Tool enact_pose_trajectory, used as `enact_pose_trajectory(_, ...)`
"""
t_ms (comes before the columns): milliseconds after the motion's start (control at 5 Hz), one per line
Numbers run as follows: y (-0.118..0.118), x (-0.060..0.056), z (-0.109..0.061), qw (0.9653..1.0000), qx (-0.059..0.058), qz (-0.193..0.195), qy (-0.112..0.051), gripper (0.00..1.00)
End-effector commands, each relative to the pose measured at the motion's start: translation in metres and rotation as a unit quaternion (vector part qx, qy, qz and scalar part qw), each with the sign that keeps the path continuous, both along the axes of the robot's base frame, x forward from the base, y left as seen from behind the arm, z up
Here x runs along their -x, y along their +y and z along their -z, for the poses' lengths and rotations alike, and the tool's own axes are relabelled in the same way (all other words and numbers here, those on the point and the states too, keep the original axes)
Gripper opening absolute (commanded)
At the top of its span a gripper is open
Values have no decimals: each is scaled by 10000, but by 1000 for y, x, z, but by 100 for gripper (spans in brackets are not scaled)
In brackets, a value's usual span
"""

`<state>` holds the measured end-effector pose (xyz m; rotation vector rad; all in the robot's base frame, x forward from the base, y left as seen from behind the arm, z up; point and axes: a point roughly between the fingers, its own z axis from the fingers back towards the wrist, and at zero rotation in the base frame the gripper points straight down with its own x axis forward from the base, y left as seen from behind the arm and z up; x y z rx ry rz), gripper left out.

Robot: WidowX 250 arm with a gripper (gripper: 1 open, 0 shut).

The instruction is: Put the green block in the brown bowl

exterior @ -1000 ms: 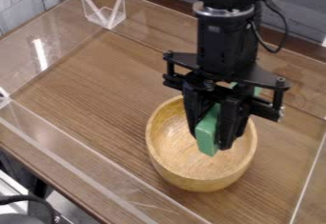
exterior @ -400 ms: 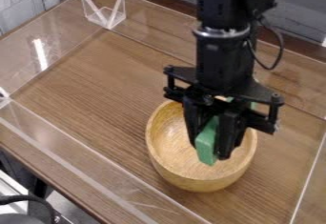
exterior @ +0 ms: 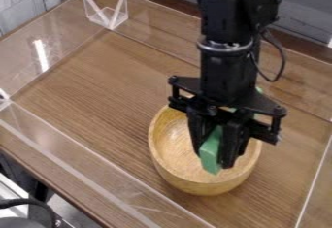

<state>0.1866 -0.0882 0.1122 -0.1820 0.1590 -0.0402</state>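
Observation:
The brown bowl (exterior: 178, 164) is a round light wooden bowl standing near the front right of the wooden table. My gripper (exterior: 220, 152) hangs straight down over the bowl's right half, with its fingertips below the rim level. Its black fingers are shut on the green block (exterior: 209, 152), a bright green bar held upright between them. The block's lower end is inside the bowl, just above the bottom; whether it touches the wood I cannot tell.
A clear acrylic wall (exterior: 78, 164) runs around the wooden table (exterior: 91, 86). A small clear plastic stand (exterior: 107, 11) sits at the back left. Dark cables (exterior: 279, 38) trail behind the arm.
The arm has come down and slightly forward, carrying the green block deeper into the bowl. The grip on the block is unchanged.

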Motion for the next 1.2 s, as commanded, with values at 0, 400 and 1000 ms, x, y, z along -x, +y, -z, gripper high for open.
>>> enact_pose_trajectory(0, 3, -5, -3, 9999, 51, -85, -118, 0)
enact_pose_trajectory(400, 6, -6, 2, 9998, 66, -139, -92, 0)
enact_pose_trajectory(1000, 10, -7, 9, 9998, 90, -180, -52, 0)
